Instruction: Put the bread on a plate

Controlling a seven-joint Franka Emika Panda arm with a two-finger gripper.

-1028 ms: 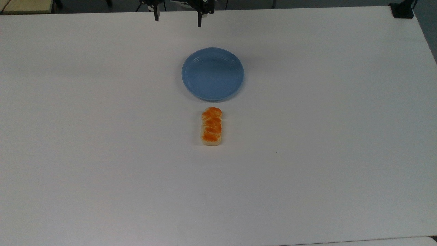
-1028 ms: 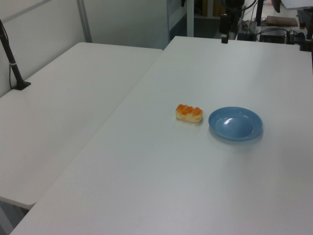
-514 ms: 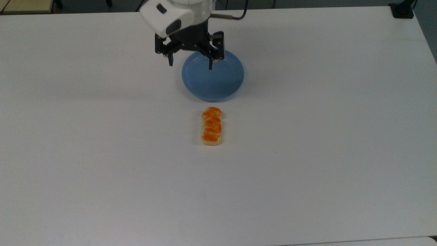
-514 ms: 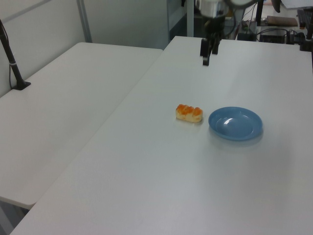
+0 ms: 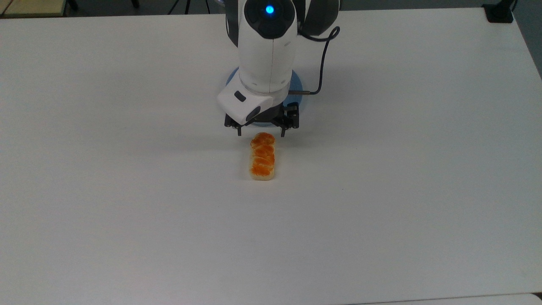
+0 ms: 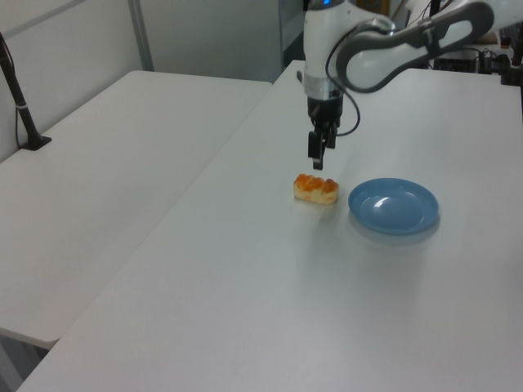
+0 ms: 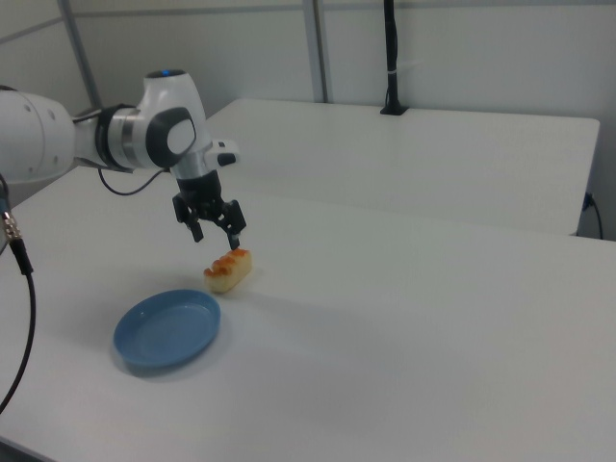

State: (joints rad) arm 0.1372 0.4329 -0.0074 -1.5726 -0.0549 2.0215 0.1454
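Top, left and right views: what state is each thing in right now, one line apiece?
Lumpy orange-topped bread loaf: lying flat on the white table, ungripped, off the plate.
Round light-blue plate: upright on the table, nothing on it.
Black two-finger gripper: open, holding nothing, raised above the bread's plate-side end.

Arm (image 5: pixel 266 46): white glossy rounded shells, dark grey joint bands. Blue indicator light (image 5: pixel 269 9) glows on dark circular cap. Black cable (image 5: pixel 322 59) loops from upper link to wrist. White angular box (image 5: pixel 243 103) at wrist, possibly camera mount. Gripper (image 5: pixel 261 132): black, two slim fingers.
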